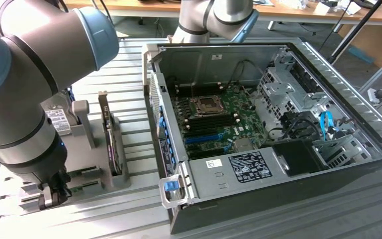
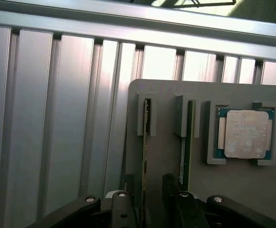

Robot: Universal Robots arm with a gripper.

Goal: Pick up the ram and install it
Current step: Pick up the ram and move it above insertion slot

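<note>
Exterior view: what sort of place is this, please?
Probably a robotics lab or workshop bench for computer assembly: a robot arm stands over a grooved metal table bearing an open computer case, with desks behind.

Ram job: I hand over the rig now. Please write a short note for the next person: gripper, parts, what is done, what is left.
The gripper: open, low over the grey holder, fingers apparently either side of one ram; nothing held.
The second ram stands in the neighbouring slot, beside the processor.
The computer case is open, motherboard exposed.
Done: gripper placed at the ram.
Left: grasp, lift, install.
</note>
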